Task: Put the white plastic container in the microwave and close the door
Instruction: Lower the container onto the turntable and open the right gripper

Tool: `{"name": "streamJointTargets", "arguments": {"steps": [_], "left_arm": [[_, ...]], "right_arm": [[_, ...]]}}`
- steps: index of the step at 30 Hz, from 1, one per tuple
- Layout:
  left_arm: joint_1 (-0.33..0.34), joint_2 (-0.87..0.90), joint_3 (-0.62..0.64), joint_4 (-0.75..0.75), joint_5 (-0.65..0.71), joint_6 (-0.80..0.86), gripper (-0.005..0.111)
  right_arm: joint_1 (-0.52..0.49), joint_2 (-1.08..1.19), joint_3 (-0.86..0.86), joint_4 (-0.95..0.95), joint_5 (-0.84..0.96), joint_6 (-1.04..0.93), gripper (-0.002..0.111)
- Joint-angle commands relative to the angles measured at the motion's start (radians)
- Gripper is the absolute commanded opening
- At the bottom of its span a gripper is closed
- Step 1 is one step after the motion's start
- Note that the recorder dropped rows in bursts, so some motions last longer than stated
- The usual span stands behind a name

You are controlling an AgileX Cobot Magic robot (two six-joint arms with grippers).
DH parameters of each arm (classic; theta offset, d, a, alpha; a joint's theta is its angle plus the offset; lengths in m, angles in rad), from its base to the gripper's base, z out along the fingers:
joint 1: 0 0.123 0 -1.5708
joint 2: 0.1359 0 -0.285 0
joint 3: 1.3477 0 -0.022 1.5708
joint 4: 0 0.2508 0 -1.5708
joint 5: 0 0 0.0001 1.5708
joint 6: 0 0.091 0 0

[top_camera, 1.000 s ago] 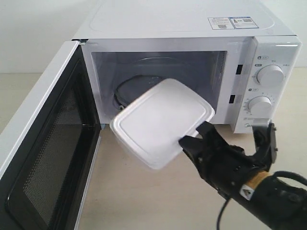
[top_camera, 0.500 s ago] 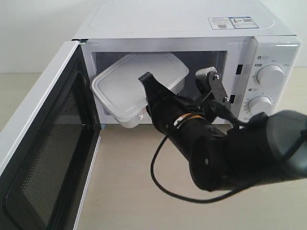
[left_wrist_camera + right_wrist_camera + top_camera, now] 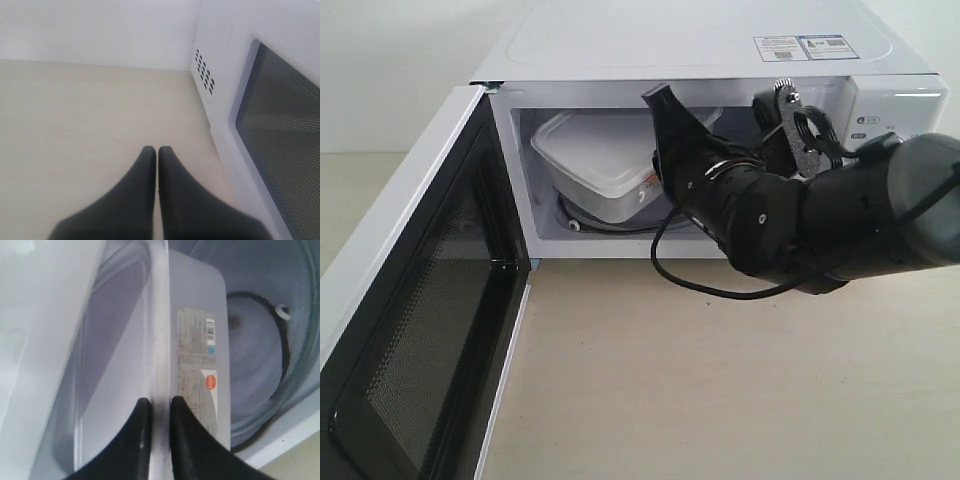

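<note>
The right hand [image 3: 156, 406] grips the rim of the white container [image 3: 595, 160], which sits tilted inside the microwave [image 3: 700, 45], toward its left side. The door [image 3: 410, 300] stands wide open. The left hand [image 3: 154, 152] is clenched and empty over the tabletop [image 3: 75, 115].

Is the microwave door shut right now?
No, the door stands swung wide open, its mesh inner face showing beside the microwave.
</note>
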Motion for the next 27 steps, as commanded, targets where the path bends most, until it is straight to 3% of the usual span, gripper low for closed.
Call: {"name": "streamJointTargets", "arguments": {"steps": [1,8,16,27], "left_arm": [[0.002,-0.003,0.004,-0.011,-0.001,-0.007,0.004],[0.002,-0.003,0.004,-0.011,-0.001,-0.007,0.004],[0.002,-0.003,0.004,-0.011,-0.001,-0.007,0.004],[0.002,-0.003,0.004,-0.011,-0.001,-0.007,0.004]], "right_arm": [[-0.016,0.0,-0.009,0.035,-0.01,-0.04,0.0],[-0.021,0.064,-0.019,0.04,0.002,-0.005,0.0],[-0.021,0.105,-0.026,0.069,-0.116,0.104,0.0],[-0.024,0.153,-0.112,0.09,-0.081,0.115,0.0]]}}
